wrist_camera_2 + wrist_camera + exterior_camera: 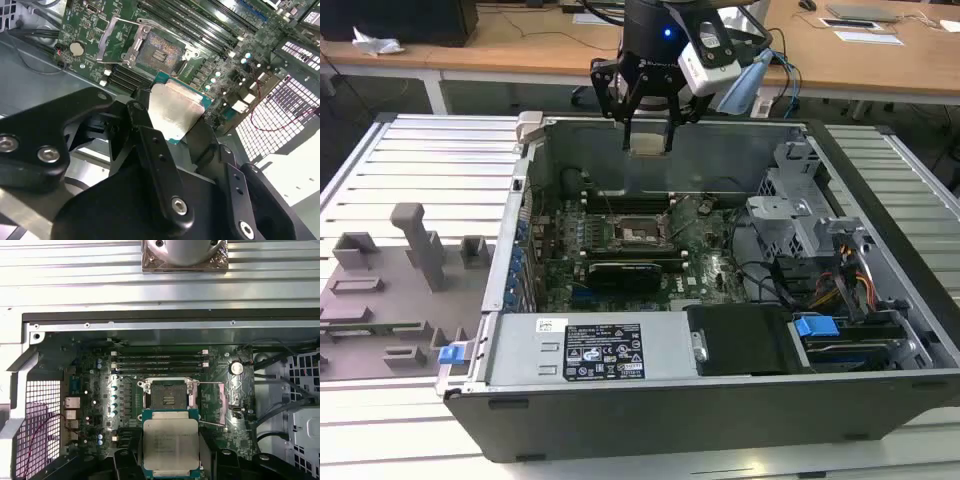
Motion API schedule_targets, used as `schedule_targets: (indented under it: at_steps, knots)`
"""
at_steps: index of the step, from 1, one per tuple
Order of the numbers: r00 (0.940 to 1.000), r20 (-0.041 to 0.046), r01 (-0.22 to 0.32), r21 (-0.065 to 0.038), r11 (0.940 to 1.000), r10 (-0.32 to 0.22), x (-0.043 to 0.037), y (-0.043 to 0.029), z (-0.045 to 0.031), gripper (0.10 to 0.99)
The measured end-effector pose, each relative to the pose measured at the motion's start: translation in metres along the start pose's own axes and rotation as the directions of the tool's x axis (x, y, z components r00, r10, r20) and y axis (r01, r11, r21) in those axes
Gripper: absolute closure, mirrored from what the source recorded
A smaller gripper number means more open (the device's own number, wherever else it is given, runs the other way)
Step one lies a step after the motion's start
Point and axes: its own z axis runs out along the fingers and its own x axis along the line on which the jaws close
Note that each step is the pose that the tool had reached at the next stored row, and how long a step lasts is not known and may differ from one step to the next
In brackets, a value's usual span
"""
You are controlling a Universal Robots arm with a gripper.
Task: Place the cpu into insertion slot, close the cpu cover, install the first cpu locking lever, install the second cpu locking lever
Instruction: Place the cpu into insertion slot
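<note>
My gripper (648, 138) hangs above the open computer case, shut on the cpu (648, 144), a flat square chip with a silvery-grey top. In both wrist views the black fingers (142, 125) clamp the cpu (175, 112) by two opposite edges. Below it on the green motherboard lies the insertion slot (169, 395), a square black socket with a dark centre and nothing in it. The cpu (170, 440) hovers well above the slot (160, 50) and a little off to one side. The cpu cover (114, 40), a thin metal frame, stands swung open beside the slot.
The case's grey walls (740, 150) surround the motherboard. Long black memory slots (160, 360) run beside the socket. A drive cage with cables (810, 230) fills the exterior view's right, a black box (745, 340) sits near the front. A grey fixture tray (400, 280) lies at the left.
</note>
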Motion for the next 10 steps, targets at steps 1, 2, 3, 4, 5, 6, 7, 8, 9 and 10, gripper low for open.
schedule_targets:
  at_steps: [1,2,3,4,5,6,7,8,9,10]
  knots:
    - [1.0000,0.0001,0.000,0.000,1.0000,0.000,0.0000,0.0000,0.0000,0.545]
    - [1.0000,0.0001,0.000,0.000,1.0000,0.000,0.0000,0.0000,0.0000,0.545]
    - [1.0000,0.0001,0.000,0.000,1.0000,0.000,0.0000,0.0000,0.0000,0.545]
    - [1.0000,0.0001,0.000,0.000,1.0000,0.000,0.0000,0.0000,0.0000,0.545]
    - [1.0000,0.0001,0.000,0.000,1.0000,0.000,0.0000,0.0000,0.0000,0.545]
    - [1.0000,0.0001,0.000,0.000,1.0000,0.000,0.0000,0.0000,0.0001,0.545]
    - [1.0000,0.0004,0.000,0.000,1.0000,0.000,0.0000,-0.0001,0.0009,0.545]
    - [1.0000,0.0011,0.000,0.000,1.0000,0.000,-0.0001,-0.0002,0.0024,0.545]
    - [1.0000,0.0026,0.000,0.000,1.0000,0.000,0.0000,-0.0006,0.0060,0.545]
    - [1.0000,0.0038,0.000,0.000,1.0000,0.000,0.0002,-0.0010,0.0106,0.545]
